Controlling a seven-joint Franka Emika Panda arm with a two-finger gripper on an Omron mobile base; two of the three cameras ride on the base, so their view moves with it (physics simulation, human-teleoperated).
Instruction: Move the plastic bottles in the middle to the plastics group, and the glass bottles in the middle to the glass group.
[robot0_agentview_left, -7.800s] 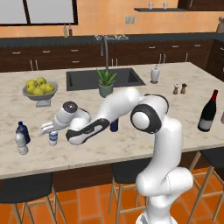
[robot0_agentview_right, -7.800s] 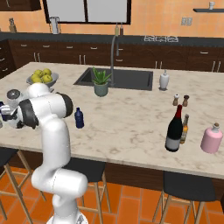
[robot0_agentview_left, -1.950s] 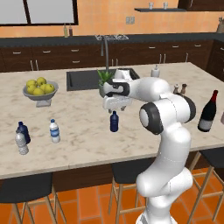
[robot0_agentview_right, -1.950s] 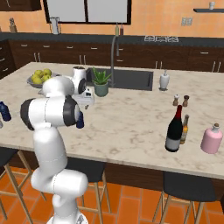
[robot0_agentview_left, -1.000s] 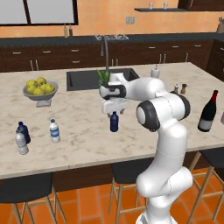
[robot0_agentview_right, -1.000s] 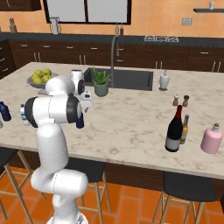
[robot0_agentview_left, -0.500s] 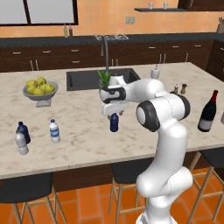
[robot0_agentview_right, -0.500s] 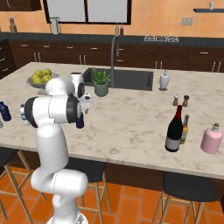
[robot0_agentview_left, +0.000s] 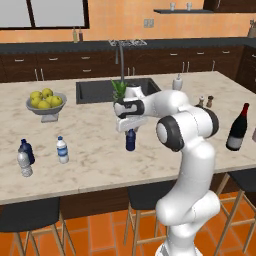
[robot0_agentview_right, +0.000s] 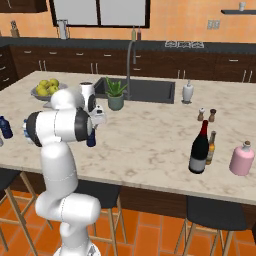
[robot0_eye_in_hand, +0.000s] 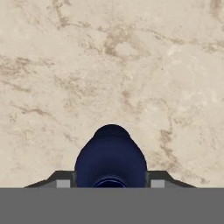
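The slim dark blue plastic bottle (robot0_agentview_left: 130, 141) stands upright mid-counter, in front of the sink. My gripper (robot0_agentview_left: 130, 131) comes down over its top. In the hand view the bottle (robot0_eye_in_hand: 110, 157) sits between my two fingertips (robot0_eye_in_hand: 64, 182), which press against its sides. The arm partly hides this bottle (robot0_agentview_right: 91, 140) in the right base view. The clear bottle with blue cap (robot0_agentview_left: 62, 149) stands at the left beside the plastics group: a squat dark blue bottle (robot0_agentview_left: 26, 151) and a greyish clear one (robot0_agentview_left: 24, 164). The wine bottle (robot0_agentview_right: 200, 148) stands at the right next to the amber glass bottle (robot0_agentview_right: 212, 148).
A fruit bowl (robot0_agentview_left: 45, 102) sits at the back left. The sink (robot0_agentview_left: 100, 91) and a potted plant (robot0_agentview_right: 115, 95) lie behind my hand. Salt and pepper shakers (robot0_agentview_right: 206, 114) and a pink bottle (robot0_agentview_right: 242, 158) stand at the right. Bar stools line the counter's near edge.
The fingers have closed in onto the sides of the slim dark blue bottle. The other bottles have stayed where they were.
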